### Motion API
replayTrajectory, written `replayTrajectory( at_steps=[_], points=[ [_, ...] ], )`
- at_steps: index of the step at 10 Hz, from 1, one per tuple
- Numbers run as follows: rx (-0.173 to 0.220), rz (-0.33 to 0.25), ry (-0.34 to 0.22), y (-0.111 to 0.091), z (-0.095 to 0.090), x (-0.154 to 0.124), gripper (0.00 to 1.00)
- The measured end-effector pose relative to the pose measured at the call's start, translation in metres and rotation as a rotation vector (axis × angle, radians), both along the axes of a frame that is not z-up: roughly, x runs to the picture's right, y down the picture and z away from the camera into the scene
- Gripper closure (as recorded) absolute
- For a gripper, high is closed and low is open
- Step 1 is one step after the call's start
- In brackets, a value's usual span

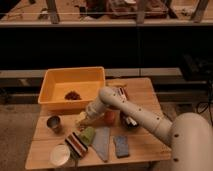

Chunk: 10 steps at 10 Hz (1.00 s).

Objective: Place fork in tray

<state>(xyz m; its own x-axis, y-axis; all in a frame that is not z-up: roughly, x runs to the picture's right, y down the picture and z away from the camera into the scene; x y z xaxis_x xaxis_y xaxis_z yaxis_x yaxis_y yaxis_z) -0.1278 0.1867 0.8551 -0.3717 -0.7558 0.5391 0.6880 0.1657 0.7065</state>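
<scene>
Pincer (88, 118) hangs low over the tabletop (145, 95), just in front of the yellow tray (54, 86) and beside a red cup (110, 117). Whether it is spread or pressed together I cannot tell from where I stand. I cannot make out the fork. The tray sits at the back left, with a small brown clump (74, 95) inside. A metal cup (54, 123) stands to the pincer's left.

tray (60, 105) back-left on table (142, 92) | pincer (86, 119) before tray | cup (54, 123) left of pincer
</scene>
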Motion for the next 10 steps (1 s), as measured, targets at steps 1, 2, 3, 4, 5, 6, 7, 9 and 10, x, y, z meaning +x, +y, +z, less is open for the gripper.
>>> replayTrajectory(
  at_steps=[1, 2, 3, 4, 5, 6, 7, 9, 10],
  points=[
    [0.002, 0.000, 0.003, 0.000, 0.001, 0.001, 0.57],
    [0.005, -0.002, 0.006, 0.000, 0.002, 0.002, 0.66],
    [-0.002, -0.010, 0.004, 0.002, 0.002, 0.000, 0.79],
    [-0.020, -0.041, 0.003, 0.006, 0.000, -0.007, 0.89],
    [-0.036, -0.063, 0.004, 0.010, -0.001, -0.012, 0.95],
    [-0.049, -0.085, 0.008, 0.014, -0.003, -0.016, 1.00],
    [-0.051, -0.094, 0.017, 0.015, -0.003, -0.016, 1.00],
    [-0.044, -0.098, 0.025, 0.015, -0.005, -0.015, 1.00],
    [-0.041, -0.097, 0.029, 0.014, -0.006, -0.013, 1.00]
  ],
)
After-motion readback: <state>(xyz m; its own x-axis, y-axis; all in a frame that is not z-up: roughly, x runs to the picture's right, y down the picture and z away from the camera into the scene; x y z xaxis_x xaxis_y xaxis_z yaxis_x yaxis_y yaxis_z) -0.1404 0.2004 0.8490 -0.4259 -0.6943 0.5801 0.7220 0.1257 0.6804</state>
